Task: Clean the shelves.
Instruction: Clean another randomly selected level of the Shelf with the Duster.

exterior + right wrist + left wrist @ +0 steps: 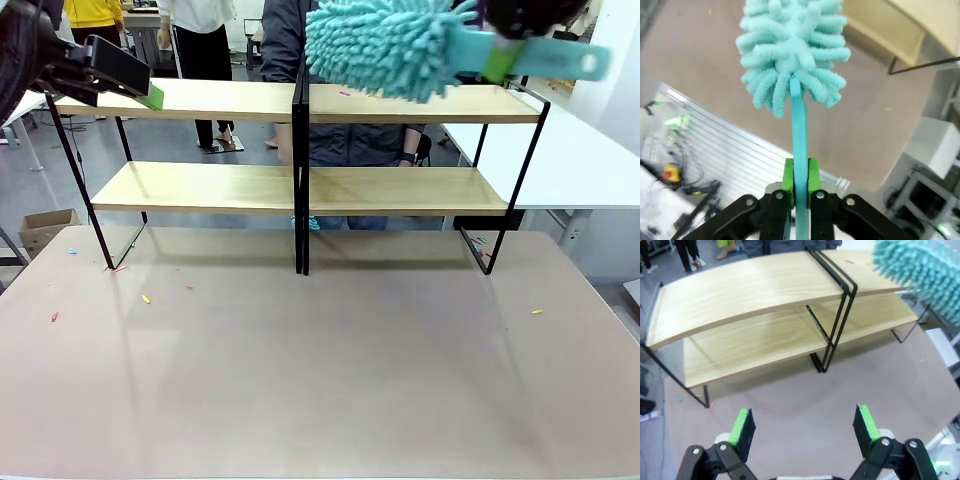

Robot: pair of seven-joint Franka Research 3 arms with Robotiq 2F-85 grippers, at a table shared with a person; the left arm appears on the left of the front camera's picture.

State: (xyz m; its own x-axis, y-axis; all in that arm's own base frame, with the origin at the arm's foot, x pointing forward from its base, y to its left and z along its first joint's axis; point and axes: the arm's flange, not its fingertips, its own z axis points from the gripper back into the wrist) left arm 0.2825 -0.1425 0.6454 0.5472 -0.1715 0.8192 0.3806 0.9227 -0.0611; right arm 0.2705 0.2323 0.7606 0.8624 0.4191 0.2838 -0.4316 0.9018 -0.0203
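Right gripper clenched on duster handle, fluffy head at 12 o'clock above top right board. Left gripper released, empty, hovering at 10 o'clock by shelves, which sit at far table edge.

Risks: thin handle may twist in pinch; head could snag central upright, nudging rack. Person stands behind. Crumbs dot table.

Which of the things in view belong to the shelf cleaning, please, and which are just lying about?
Job in hand:
- shelves
- teal duster, clamped in the right end effector

Lying about:
- small coloured scraps on the table
- cardboard box on the floor
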